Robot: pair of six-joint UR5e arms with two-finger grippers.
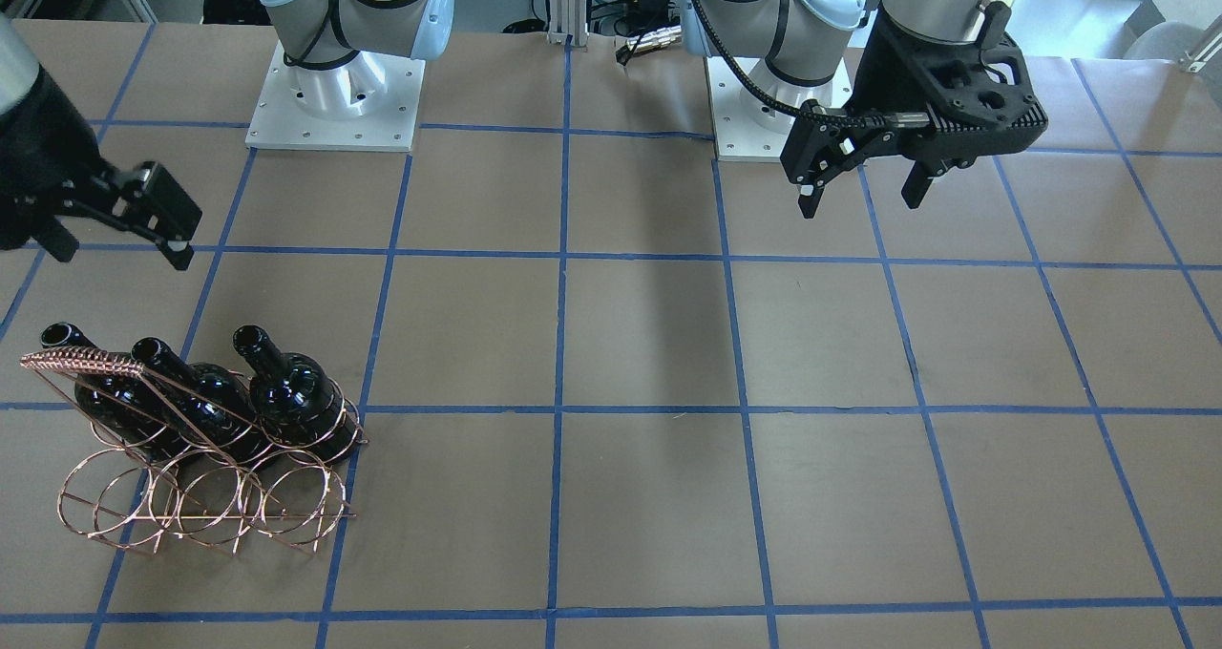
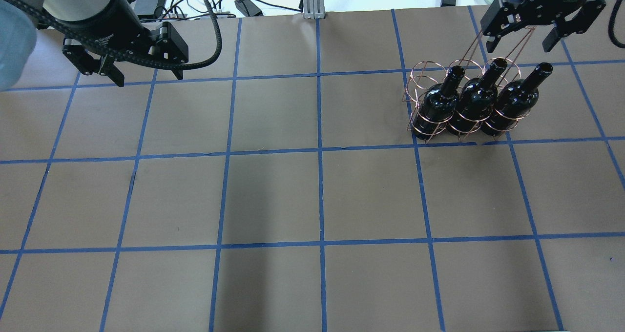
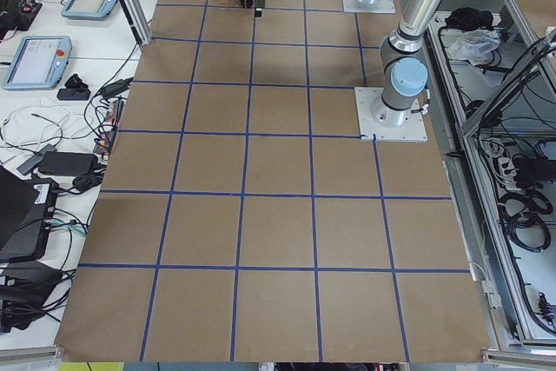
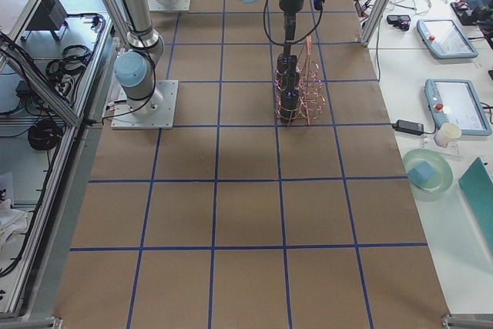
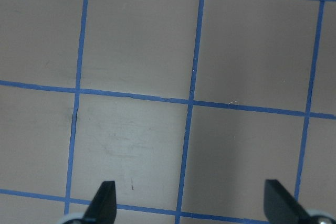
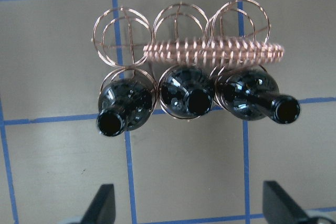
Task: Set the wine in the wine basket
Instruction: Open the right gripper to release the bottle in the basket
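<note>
Wine bottles [image 6: 186,90], three alike, are standing neck-up side by side, filling one row of rings in the wine basket [image 6: 210,52] toward the robot's right end of the table [image 2: 312,195]. You are looking straight down into their open mouths only in the right wrist view, with the coiled top bar lying just beside them. The overhead view is showing you the right gripper [image 2: 519,43] hanging above the basket's far edge, jaws spread and holding nothing. The front-facing view is cropping that gripper but giving you the left gripper [image 1: 862,200] whole, fingers apart, well apart from the basket.
</note>
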